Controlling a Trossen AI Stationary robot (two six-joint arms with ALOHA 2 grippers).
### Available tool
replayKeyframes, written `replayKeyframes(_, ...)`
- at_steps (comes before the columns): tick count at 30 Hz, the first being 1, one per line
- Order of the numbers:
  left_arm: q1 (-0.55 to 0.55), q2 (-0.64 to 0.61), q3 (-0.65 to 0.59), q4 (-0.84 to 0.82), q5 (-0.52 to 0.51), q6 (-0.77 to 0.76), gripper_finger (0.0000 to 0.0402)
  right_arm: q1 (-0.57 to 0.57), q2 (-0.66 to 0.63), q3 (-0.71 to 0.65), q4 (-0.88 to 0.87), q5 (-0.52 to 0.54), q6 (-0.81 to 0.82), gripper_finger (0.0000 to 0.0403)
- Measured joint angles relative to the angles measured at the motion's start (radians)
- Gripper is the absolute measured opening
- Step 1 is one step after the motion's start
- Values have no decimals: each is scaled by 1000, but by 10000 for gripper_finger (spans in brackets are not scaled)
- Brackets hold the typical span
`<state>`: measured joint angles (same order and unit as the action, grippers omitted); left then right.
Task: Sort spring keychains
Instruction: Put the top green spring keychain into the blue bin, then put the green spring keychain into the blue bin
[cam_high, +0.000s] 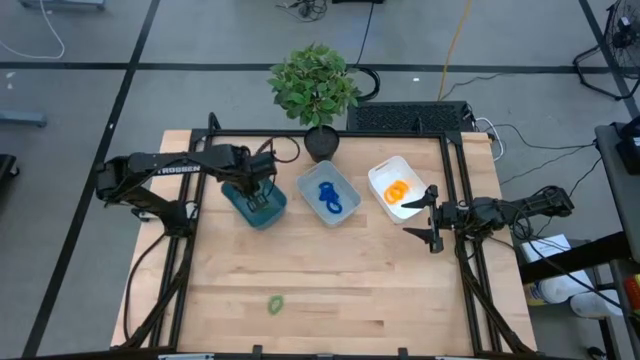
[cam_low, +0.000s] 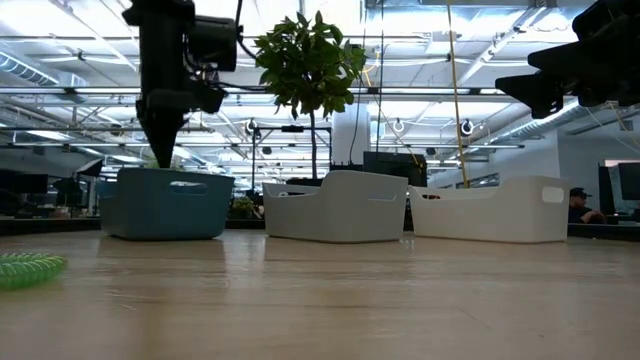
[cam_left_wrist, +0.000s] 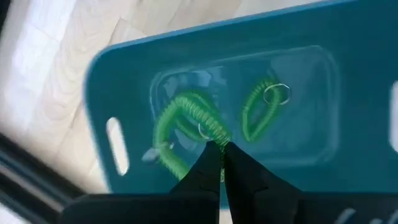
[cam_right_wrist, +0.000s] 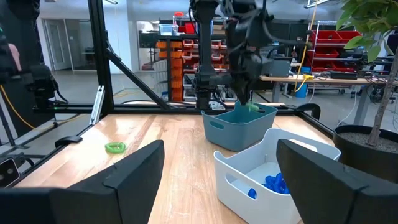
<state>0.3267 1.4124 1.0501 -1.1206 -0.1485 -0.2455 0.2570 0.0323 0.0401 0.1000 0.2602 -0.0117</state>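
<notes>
My left gripper (cam_high: 257, 192) points down into the teal bin (cam_high: 268, 212) and is shut on a green spring keychain (cam_left_wrist: 186, 124). A second green keychain (cam_left_wrist: 261, 109) lies on that bin's floor. Another green keychain (cam_high: 275, 303) lies on the bare table near its near edge, also visible in the low view (cam_low: 25, 268). Blue keychains (cam_high: 328, 197) lie in the grey-blue bin (cam_high: 345, 183), orange ones (cam_high: 397, 192) in the white bin (cam_high: 380, 175). My right gripper (cam_high: 430, 218) hovers open beside the white bin, holding nothing. My left gripper pinches the green spring keychain between its two fingertips (cam_left_wrist: 208, 163), on the coil's upper part (cam_left_wrist: 214, 134), coming from above and pointing down. The coil hangs below the fingers inside the teal bin's opening (cam_right_wrist: 252, 107). Whether its lower end touches the bin's floor I cannot tell.
A potted plant (cam_high: 315, 85) stands at the table's far edge behind the bins. A black frame (cam_high: 455, 190) runs along the table's sides. The three bins stand in a row across the far half; bare wood (cam_high: 340, 270) fills the near half.
</notes>
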Motion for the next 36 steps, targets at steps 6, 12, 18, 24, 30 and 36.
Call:
replayKeyframes(6,-11,4,-137,151,35,-21,4,0,0,0,0,0,0,297)
replayKeyframes(12,-25,9,-228,257,45,-45,5,0,0,0,0,0,0,297)
replayKeyframes(18,-37,10,-242,282,33,-46,68,0,0,0,0,0,0,297)
replayKeyframes(24,-37,9,-242,290,-17,-22,166,0,0,0,0,0,0,297)
replayKeyframes(30,-37,-25,-229,279,-13,-19,275,0,0,0,0,0,0,297)
replayKeyframes(36,-65,-85,-157,189,-9,-50,350,0,0,0,0,0,0,297)
